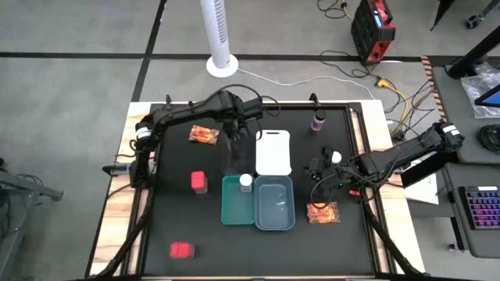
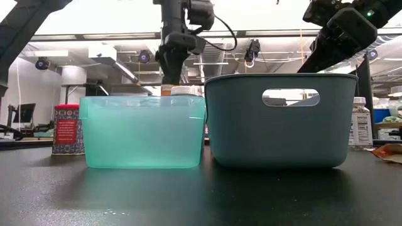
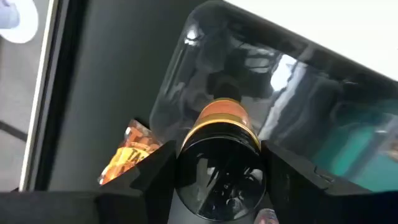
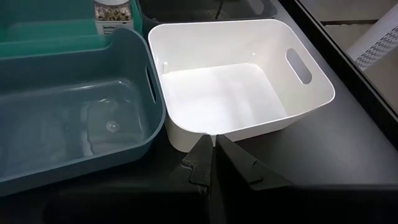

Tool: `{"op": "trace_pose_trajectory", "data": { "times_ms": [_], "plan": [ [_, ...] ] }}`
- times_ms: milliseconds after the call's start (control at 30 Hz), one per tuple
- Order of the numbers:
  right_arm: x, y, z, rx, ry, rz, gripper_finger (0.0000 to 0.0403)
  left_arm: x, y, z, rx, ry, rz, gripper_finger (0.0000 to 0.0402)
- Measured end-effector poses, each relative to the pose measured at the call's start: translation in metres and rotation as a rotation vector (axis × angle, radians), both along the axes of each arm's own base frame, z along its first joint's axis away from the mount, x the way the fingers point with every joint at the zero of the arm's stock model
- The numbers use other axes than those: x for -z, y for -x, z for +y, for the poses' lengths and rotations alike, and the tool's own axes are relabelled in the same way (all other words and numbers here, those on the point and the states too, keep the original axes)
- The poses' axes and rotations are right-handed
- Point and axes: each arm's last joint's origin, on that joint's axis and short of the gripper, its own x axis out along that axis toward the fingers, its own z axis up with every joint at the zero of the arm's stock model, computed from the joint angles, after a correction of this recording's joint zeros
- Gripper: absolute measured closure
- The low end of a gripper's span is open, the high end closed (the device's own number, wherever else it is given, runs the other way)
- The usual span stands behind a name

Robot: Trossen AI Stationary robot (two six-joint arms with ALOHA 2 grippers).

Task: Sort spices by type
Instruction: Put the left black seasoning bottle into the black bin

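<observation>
My left gripper (image 1: 234,144) points down over the clear tray (image 3: 186,74) and is shut on a dark bottle (image 3: 217,180) with a brown cap. The clear tray stands left of the white tray (image 1: 273,152). A white-capped jar (image 1: 246,182) stands in the teal tray (image 1: 232,207). The grey-blue tray (image 1: 275,204) holds no spice. On the mat lie two red boxes (image 1: 198,181) (image 1: 181,250), two orange packets (image 1: 204,134) (image 1: 323,212), a purple bottle (image 1: 318,121) and a second white-capped jar (image 1: 334,156). My right gripper (image 4: 214,149) waits shut near the white tray's near right corner. My left gripper pinches the dark bottle's body (image 3: 186,186) between its two fingers (image 3: 146,183), coming from above and pointing down. The bottle lies along the fingers with its brown cap (image 3: 221,118) lowermost, over the clear tray's inside. Whether the cap touches the tray floor I cannot tell.
The four trays stand close together at the mat's middle, teal and grey-blue in front, clear and white behind. The mat has free room at its near left and far left. A white fan column (image 1: 219,35) stands on the floor beyond the table.
</observation>
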Motion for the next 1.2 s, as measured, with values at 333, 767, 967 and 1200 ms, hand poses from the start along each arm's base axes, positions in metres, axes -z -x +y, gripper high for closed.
{"op": "trace_pose_trajectory", "data": {
  "times_ms": [333,767,967,1200],
  "plan": [
    [0.003,0.001,0.000,0.004,-0.002,0.007,0.0390,0.016,0.002,0.010,-0.005,0.001,0.008,0.0210],
    [0.011,0.004,-0.001,0.038,-0.031,0.016,0.0390,0.022,0.007,0.011,0.058,0.033,-0.065,0.0210],
    [0.013,0.005,-0.001,0.053,-0.047,0.013,0.0390,0.018,0.016,0.010,0.063,0.040,-0.080,0.0210],
    [0.014,0.005,-0.001,0.071,-0.070,0.007,0.0390,0.030,0.020,0.012,0.068,0.044,-0.076,0.0210]
  ]
}}
